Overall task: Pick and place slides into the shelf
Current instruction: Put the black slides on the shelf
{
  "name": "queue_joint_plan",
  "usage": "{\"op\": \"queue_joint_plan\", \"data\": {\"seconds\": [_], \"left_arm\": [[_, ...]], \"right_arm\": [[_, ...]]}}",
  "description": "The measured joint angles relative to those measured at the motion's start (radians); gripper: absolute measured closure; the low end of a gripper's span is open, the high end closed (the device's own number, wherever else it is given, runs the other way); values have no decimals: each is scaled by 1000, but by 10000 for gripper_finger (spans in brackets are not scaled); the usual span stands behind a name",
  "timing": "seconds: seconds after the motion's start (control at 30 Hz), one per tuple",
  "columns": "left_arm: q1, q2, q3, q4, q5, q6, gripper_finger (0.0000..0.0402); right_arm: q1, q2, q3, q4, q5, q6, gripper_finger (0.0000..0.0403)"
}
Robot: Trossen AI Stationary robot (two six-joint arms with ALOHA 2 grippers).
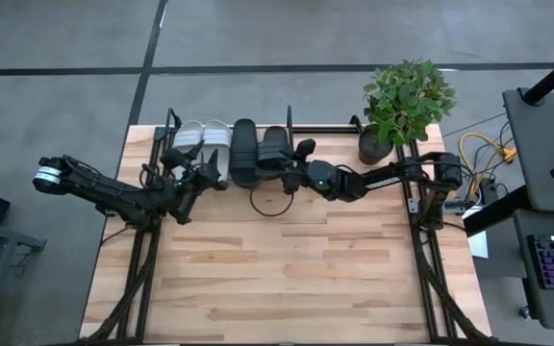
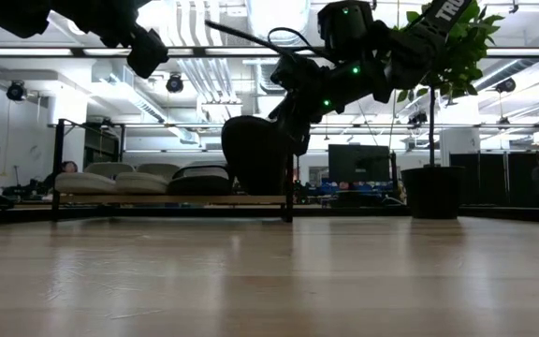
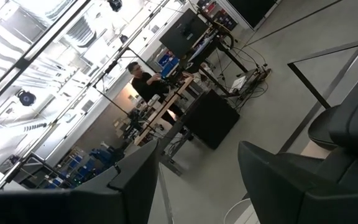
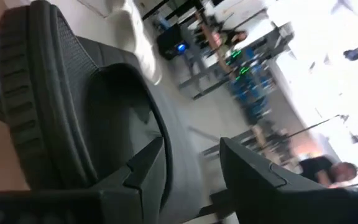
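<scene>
My right gripper (image 1: 294, 174) hangs parted around the last black slide (image 4: 73, 118), seemingly released, on the shelf (image 1: 173, 126) beside its mate (white pair further left). My left gripper (image 1: 200, 175) waits open nearby.

Four slides on the table: two light grey-white slides (image 1: 200, 142) and two black slides (image 1: 245, 152), with one shelf (image 1: 287, 123), one potted plant (image 1: 404, 104) and two robot arms
</scene>
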Motion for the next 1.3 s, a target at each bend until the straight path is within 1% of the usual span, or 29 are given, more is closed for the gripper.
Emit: {"op": "queue_joint_plan", "data": {"seconds": [0.13,0.23,0.37,0.57,0.7,0.77,0.83,0.9,1.13,1.23,1.3], "left_arm": [[0,0,0,0,-1,0,198],[0,0,0,0,-3,0,198],[0,0,0,0,-3,0,198],[0,0,0,0,-3,0,198],[0,0,0,0,-7,0,198],[0,0,0,-1,-18,0,198],[0,0,0,0,-32,0,198],[0,0,0,-1,-43,0,198],[0,0,-5,-1,-45,0,198],[0,0,-7,-1,-46,0,198],[0,0,-7,-1,-46,0,198]], "right_arm": [[0,-7,49,-144,-1,115,255],[3,-9,91,-240,-1,170,255],[18,-8,149,-336,-6,204,255],[65,-8,277,-524,-9,233,259],[80,-18,350,-652,-10,311,259],[81,-23,371,-719,-30,367,263],[81,-23,375,-767,-61,403,273],[82,-22,367,-773,-70,414,290],[91,-22,344,-772,-85,449,367],[91,-22,329,-768,-130,470,387],[91,-22,316,-768,-141,488,392]]}}
